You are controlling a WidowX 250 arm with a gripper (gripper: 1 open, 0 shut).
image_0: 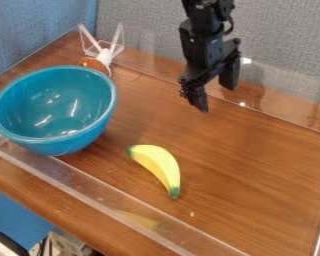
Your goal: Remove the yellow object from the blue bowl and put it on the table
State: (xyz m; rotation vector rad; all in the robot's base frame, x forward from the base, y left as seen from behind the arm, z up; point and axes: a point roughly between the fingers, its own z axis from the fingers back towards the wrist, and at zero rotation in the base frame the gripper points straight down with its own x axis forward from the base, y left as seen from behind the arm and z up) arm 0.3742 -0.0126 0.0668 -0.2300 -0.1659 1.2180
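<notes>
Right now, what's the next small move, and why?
Probably just back the gripper away and stop. The banana already lies on the table, outside the empty bowl, and the jaws stand open, holding nothing.

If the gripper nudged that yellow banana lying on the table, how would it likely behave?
The yellow banana looks smooth and glossy, so it would probably slide on the polished table. Its curved shape suggests it may pivot or rock rather than roll away. It keeps its shape lying flat, so likely stiff.
</notes>
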